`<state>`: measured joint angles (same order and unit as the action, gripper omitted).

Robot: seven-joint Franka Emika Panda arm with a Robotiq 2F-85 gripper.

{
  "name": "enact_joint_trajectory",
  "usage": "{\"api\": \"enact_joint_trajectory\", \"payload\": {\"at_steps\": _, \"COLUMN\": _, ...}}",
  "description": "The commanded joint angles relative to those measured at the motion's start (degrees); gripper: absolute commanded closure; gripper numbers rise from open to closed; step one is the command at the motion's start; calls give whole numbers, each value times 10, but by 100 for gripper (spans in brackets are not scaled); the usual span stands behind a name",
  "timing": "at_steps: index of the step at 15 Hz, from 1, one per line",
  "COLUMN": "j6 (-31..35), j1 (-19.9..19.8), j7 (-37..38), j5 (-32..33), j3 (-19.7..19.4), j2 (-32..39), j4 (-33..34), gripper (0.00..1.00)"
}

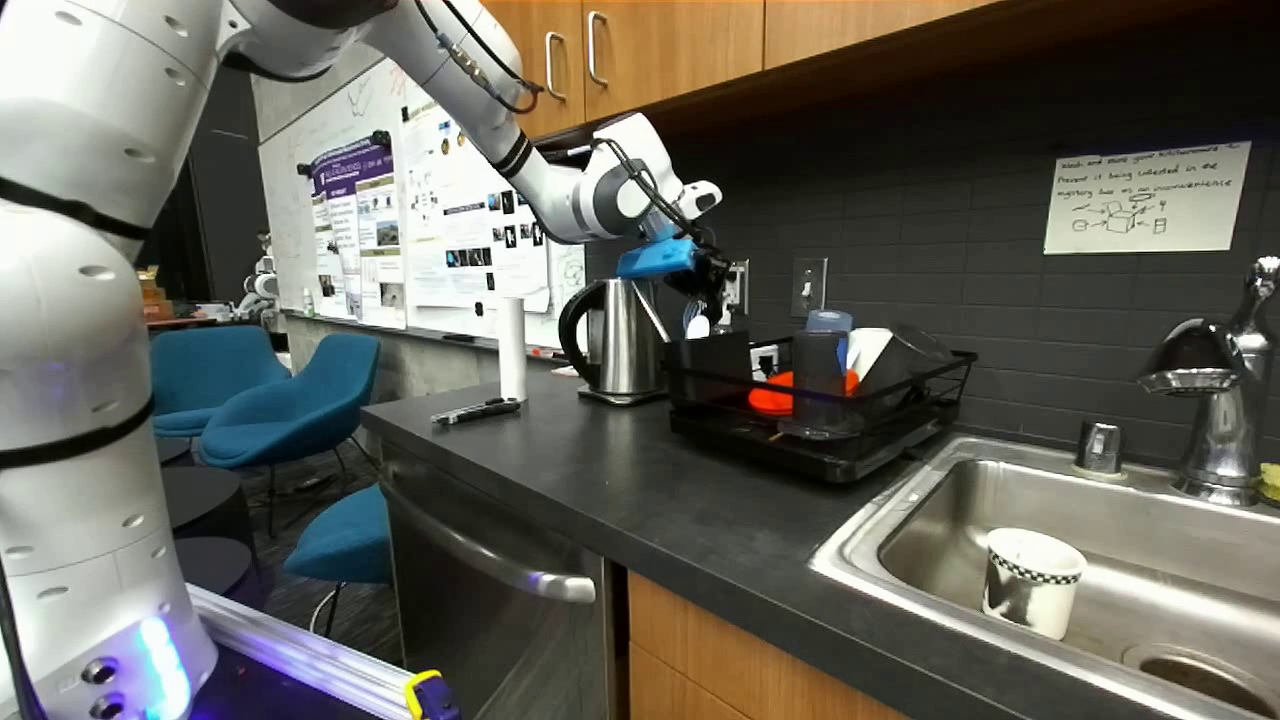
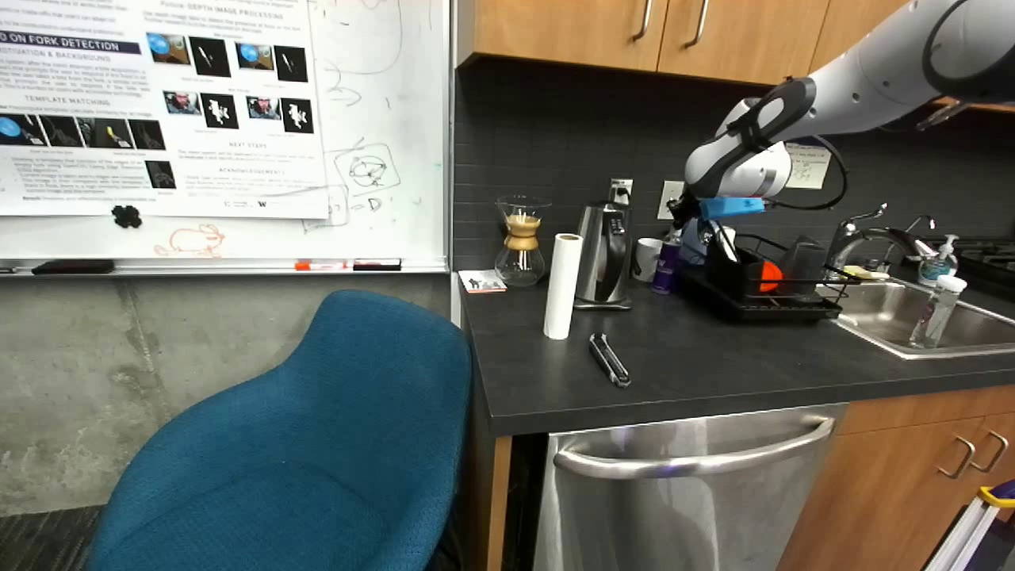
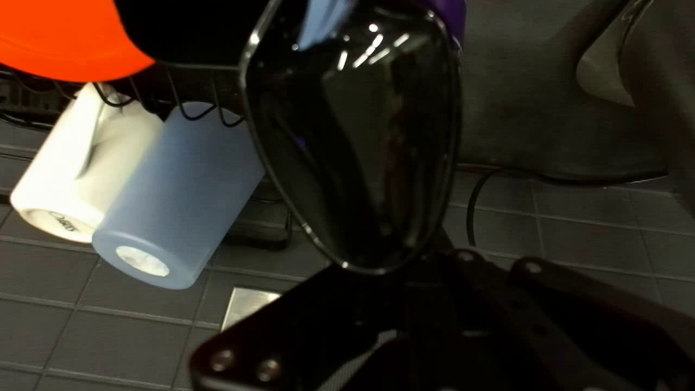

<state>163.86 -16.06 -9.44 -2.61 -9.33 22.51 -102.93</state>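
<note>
My pincer (image 1: 714,308) is closed, right by a glossy utensil (image 3: 353,141) at the dish rack's (image 1: 760,452) end. Approach judged done; left to settle: a grip, which I cannot tell.

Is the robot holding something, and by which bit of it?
I can't tell. The pincer is shut, but in the wrist view what looks like a shiny spoon covers its tips, so any hold is hidden.

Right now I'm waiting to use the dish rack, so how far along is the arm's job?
Apparently done: the reach, with the gripper shut at the shiny utensil. In hand: perhaps the grip, though the hold is hard to confirm. Left: probably a lift; no view shows the utensil clear of the black holder.
</note>
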Motion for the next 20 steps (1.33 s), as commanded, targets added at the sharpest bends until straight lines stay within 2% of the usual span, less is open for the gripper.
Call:
{"api": "enact_joint_trajectory", "payload": {"at_steps": 1, "j6": -11, "j1": 2, "j7": 13, "j5": 13, "j3": -6, "j2": -7, "j4": 0, "gripper": 74}}
{"api": "enact_joint_trajectory", "payload": {"at_steps": 2, "j6": -10, "j1": 3, "j7": 13, "j5": 13, "j3": -7, "j2": -7, "j4": 0, "gripper": 74}}
{"api": "enact_joint_trajectory", "payload": {"at_steps": 4, "j6": -11, "j1": 5, "j7": 16, "j5": 18, "j3": -11, "j2": -8, "j4": 0, "gripper": 64}}
{"api": "enact_joint_trajectory", "payload": {"at_steps": 13, "j6": -7, "j1": 4, "j7": 13, "j5": 18, "j3": -8, "j2": -2, "j4": 2, "gripper": 2}}
{"api": "enact_joint_trajectory", "payload": {"at_steps": 20, "j6": 5, "j1": 0, "j7": 6, "j5": 6, "j3": 11, "j2": 6, "j4": -9, "gripper": 0}}
